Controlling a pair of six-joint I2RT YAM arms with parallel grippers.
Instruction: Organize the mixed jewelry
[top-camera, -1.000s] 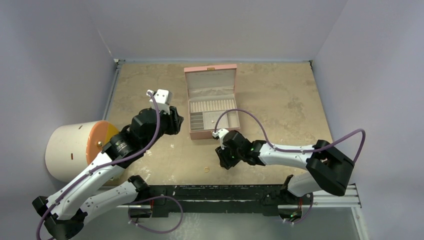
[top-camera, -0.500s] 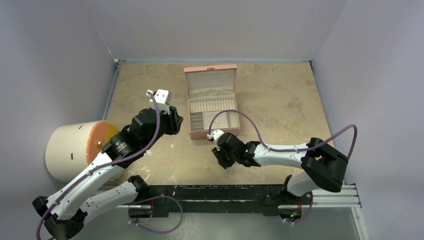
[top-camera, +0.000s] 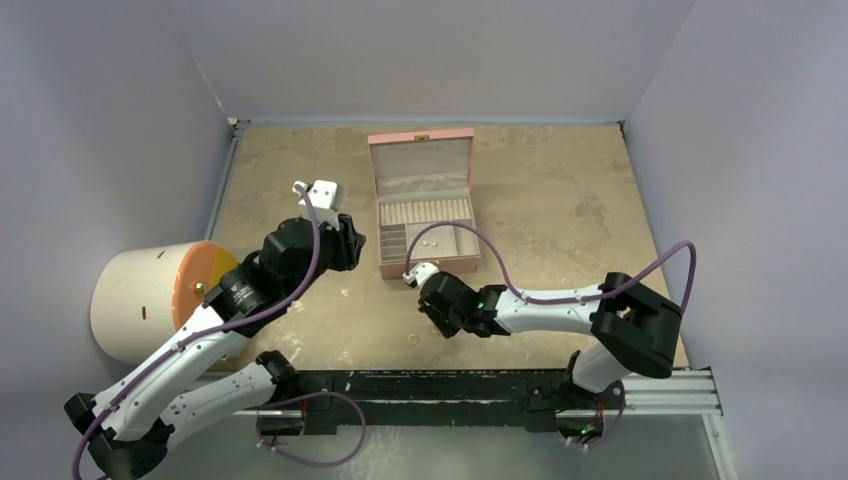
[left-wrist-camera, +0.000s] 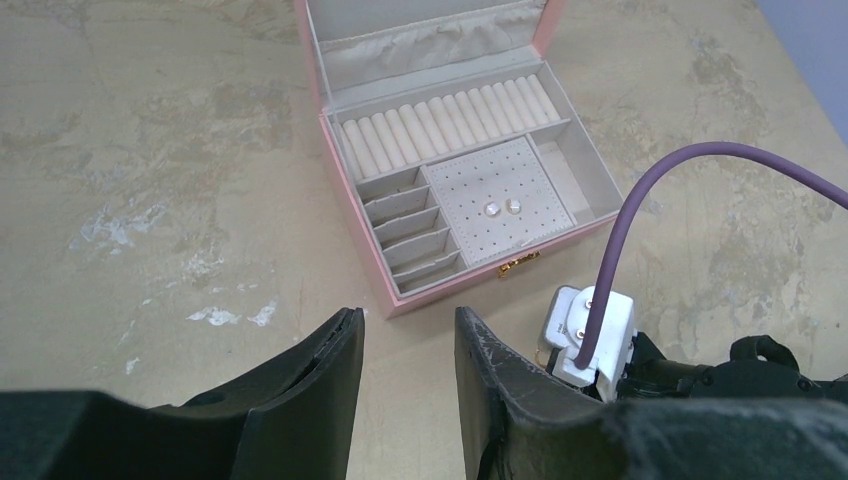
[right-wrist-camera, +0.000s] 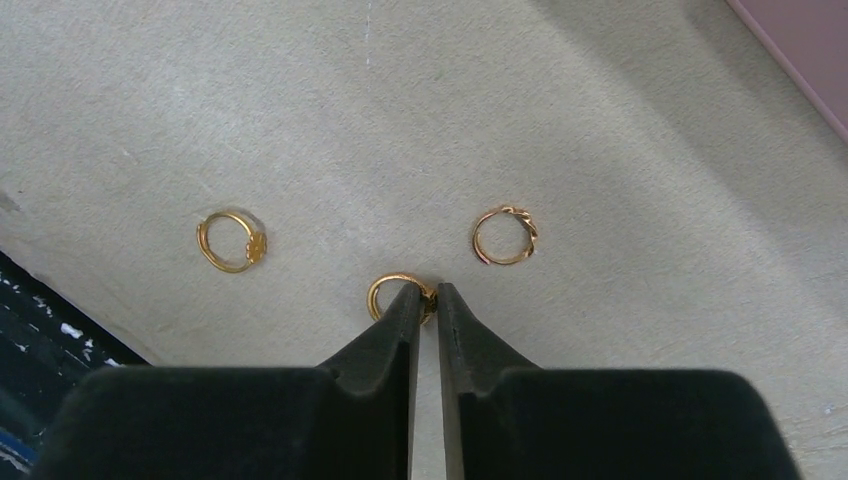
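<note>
Three small gold rings lie on the beige tabletop in the right wrist view: one at the left (right-wrist-camera: 228, 243), one in the middle (right-wrist-camera: 385, 292), one at the right (right-wrist-camera: 504, 236). My right gripper (right-wrist-camera: 428, 295) is down on the table, its fingertips pinched on the middle ring's right edge. From above, the right gripper (top-camera: 437, 322) sits in front of the open pink box (top-camera: 430, 268), and one ring (top-camera: 413, 340) shows beside it. Two pale studs (left-wrist-camera: 492, 208) sit on the box's dotted pad. My left gripper (left-wrist-camera: 408, 325) hovers open and holds nothing, left of the box (left-wrist-camera: 450, 285).
A white cylinder with an orange face (top-camera: 150, 300) stands at the table's left edge. The table's dark near edge (right-wrist-camera: 40, 300) runs close to the left ring. The right wrist's white camera block and purple cable (left-wrist-camera: 590, 335) lie just right of my left fingers.
The right arm has slid left along the box's front and its jaws have narrowed onto the middle ring. The left arm has not moved.
</note>
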